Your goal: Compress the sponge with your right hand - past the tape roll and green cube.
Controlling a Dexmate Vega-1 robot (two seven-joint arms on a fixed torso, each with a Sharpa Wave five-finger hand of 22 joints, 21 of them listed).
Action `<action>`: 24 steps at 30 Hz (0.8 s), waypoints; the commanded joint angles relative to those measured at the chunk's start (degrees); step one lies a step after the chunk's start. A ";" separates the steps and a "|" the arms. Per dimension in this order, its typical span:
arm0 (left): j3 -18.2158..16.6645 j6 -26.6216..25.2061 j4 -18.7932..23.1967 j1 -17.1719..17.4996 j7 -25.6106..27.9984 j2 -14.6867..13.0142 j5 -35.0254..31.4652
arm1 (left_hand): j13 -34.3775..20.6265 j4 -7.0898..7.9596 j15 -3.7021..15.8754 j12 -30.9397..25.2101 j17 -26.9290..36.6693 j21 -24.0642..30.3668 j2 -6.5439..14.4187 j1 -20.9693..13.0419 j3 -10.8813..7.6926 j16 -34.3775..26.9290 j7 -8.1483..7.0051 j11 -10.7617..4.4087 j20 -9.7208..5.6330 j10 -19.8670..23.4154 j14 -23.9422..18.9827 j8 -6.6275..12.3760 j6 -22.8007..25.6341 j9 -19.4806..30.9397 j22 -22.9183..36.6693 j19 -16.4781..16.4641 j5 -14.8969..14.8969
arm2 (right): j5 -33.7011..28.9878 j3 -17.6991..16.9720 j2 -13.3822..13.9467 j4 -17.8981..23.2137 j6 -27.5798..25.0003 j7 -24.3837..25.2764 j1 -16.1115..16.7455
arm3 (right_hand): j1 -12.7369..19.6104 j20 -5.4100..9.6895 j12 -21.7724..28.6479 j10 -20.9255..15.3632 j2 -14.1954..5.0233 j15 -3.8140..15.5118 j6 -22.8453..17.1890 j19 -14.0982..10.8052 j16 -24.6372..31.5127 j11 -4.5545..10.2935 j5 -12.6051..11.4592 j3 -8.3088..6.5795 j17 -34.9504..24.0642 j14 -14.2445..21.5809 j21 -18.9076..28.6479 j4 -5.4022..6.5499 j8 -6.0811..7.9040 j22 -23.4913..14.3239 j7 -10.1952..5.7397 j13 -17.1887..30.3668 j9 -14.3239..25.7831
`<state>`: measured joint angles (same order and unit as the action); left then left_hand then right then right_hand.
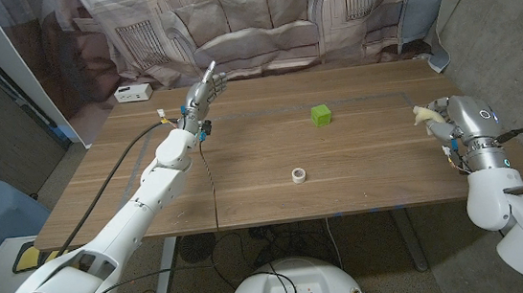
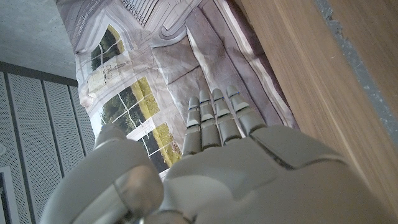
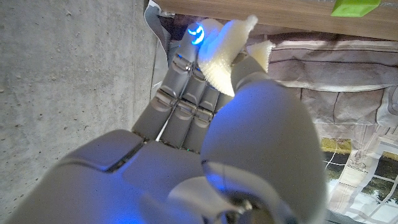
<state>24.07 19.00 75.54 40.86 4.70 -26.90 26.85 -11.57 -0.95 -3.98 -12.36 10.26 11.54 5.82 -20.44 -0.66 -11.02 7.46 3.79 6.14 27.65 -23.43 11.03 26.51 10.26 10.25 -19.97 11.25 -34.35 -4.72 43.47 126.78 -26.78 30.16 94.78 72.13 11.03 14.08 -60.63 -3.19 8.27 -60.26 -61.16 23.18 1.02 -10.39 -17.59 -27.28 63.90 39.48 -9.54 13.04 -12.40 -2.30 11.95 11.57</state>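
One pale sponge [image 3: 231,51] sits in the right hand [image 3: 205,124], pinched between the thumb and the curled fingers [image 3: 180,93], at the right edge of the counter [image 1: 339,149]. Much of it is hidden behind the thumb in the right wrist view, so only a crumpled, pointed end pokes out past the fingertips; its long axis seems to run along the fingers, though the covered part makes that hard to judge. In the head view the same sponge [image 1: 423,113] shows as a small cream tip sticking out of the right hand [image 1: 451,120] toward the middle of the counter.

Further in, the green cube [image 1: 321,115] stands near the centre of the wooden counter, and the tape roll [image 1: 298,175] lies flat nearer the robot, well apart from the cube. A corner of the cube [image 3: 354,7] is cut off at the edge of the right wrist view.

The left hand [image 1: 202,92] is raised near the far left part of the counter, holding nothing, its fingers [image 2: 214,118] straight and side by side with the thumb apart. A small white box [image 1: 131,93] rests at the far left corner. Behind the counter hangs a printed cloth [image 1: 259,17]; a grey concrete wall stands to the right.
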 commanded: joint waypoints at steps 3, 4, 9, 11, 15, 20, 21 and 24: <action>0.26 0.30 -1.26 -0.64 -0.51 0.42 0.07 | -0.22 -0.38 0.10 -0.13 0.15 0.01 0.56 -0.02 -0.16 0.03 -0.11 0.13 0.17 0.43 -0.64 0.07 0.48 0.28 0.13 -0.59 -0.13 | -0.99 0.59 1.24 1.02 -2.29 -2.20 -0.13 | 3.22 0.06 -0.84 1.97 -3.84 4.80 1.86 2.17 -2.43 0.37 -0.37 0.21 0.43 0.73 1.00 1.03 -0.99 -0.05 -0.34 0.39 0.38; 0.27 0.28 -1.35 -0.72 -0.59 0.43 0.08 | -0.22 -0.38 0.09 -0.12 0.15 0.01 0.56 -0.02 -0.16 0.03 -0.11 0.13 0.15 0.41 -0.64 0.07 0.49 0.28 0.13 -0.60 -0.13 | -1.24 0.79 1.36 1.15 -2.82 -2.47 -0.17 | 3.10 -0.02 -0.91 2.12 -3.85 4.88 1.95 2.38 -2.71 0.58 -0.41 0.23 0.57 0.45 1.06 1.09 -1.03 -0.01 -0.36 0.40 0.40; 0.32 0.34 -1.54 -0.90 -0.53 0.46 -0.06 | -0.22 -0.39 0.08 -0.15 0.15 0.00 0.58 -0.02 -0.18 0.04 -0.10 0.11 0.22 0.50 -0.63 0.06 0.49 0.28 0.13 -0.57 -0.13 | -1.54 1.08 1.70 1.37 -3.64 -2.87 -0.20 | -1.13 -0.75 -1.10 2.21 -3.00 3.92 2.55 3.14 -4.53 0.03 -0.26 2.08 1.80 -0.96 2.00 2.97 -1.24 0.63 -0.18 0.42 0.51; 0.31 0.34 -1.61 -0.96 -0.59 0.51 0.03 | -0.23 -0.39 0.13 -0.14 0.15 0.00 0.58 -0.02 -0.18 0.05 -0.14 0.12 0.26 0.47 -0.61 0.07 0.51 0.28 0.13 -0.57 -0.13 | -1.65 1.15 1.75 1.44 -3.88 -2.86 -0.16 | -2.41 -1.11 -1.43 2.87 -2.57 3.79 2.87 3.34 -5.14 -0.35 -0.19 2.61 2.26 -1.51 2.15 3.42 -1.33 0.89 0.03 0.38 0.50; 0.36 0.37 -1.92 -1.16 -0.70 0.64 0.07 | -0.23 -0.41 0.13 -0.13 0.16 -0.01 0.60 -0.02 -0.20 0.03 -0.26 0.29 0.29 0.47 -0.68 0.10 0.63 0.28 0.13 -0.55 -0.14 | -1.64 1.15 2.08 1.79 -4.73 -3.66 0.09 | -4.72 -1.71 -1.67 3.21 -1.69 3.10 3.69 3.79 -5.88 -0.88 0.04 3.64 2.79 -2.29 2.22 4.24 -1.59 1.25 0.36 0.30 0.46; 0.49 0.41 -2.43 -1.53 -0.84 0.85 0.06 | -0.23 -0.42 0.19 -0.13 0.16 -0.03 0.61 -0.01 -0.21 0.04 -0.19 0.06 0.29 0.48 -0.67 0.08 0.59 0.28 0.13 -0.51 -0.14 | -1.41 0.72 2.53 2.00 -5.01 -4.32 0.61 | -7.33 -2.40 -2.12 4.21 -1.08 2.13 4.61 4.69 -7.10 -0.92 0.12 4.59 3.35 -4.23 2.08 5.09 -1.79 1.71 0.46 0.21 0.32; 0.52 0.37 -2.51 -1.61 -0.88 0.87 0.05 | -0.23 -0.42 0.15 -0.13 0.16 -0.03 0.61 -0.01 -0.21 0.04 -0.14 -0.02 0.31 0.49 -0.67 0.09 0.63 0.28 0.13 -0.51 -0.14 | -1.42 0.66 2.57 2.06 -5.08 -4.38 0.70 | -7.56 -2.44 -2.15 4.28 -0.75 1.91 4.79 4.86 -7.30 -0.79 0.14 4.75 3.49 -4.49 2.03 5.05 -1.83 1.77 0.55 0.20 0.30; 0.56 0.47 -2.86 -1.83 -1.01 1.05 0.13 | -0.23 -0.42 0.09 -0.06 0.16 -0.03 0.61 0.00 -0.22 0.04 -0.12 0.08 0.30 0.33 -0.68 0.06 0.58 0.28 0.13 -0.50 -0.15 | -1.24 0.30 2.84 2.35 -5.14 -4.94 1.05 | -8.43 -2.63 -2.32 4.78 -0.41 1.45 5.08 5.06 -7.80 -1.07 0.18 5.07 3.77 -5.19 1.98 5.25 -1.88 1.91 0.69 0.18 0.23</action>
<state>24.44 19.31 73.56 39.66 4.07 -26.25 26.87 -11.57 -0.94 -3.74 -12.36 10.26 11.54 5.83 -20.43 -0.66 -11.02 7.25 3.79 6.14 27.65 -23.67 11.03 26.71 10.26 10.25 -19.97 11.25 -35.77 -3.79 45.36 128.36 -31.08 26.68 94.89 64.49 8.37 12.07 -56.12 -3.92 9.72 -55.54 -56.45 15.72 0.00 -10.37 -12.82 -23.63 59.31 41.21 -4.43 11.21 -10.46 -1.65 11.97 11.70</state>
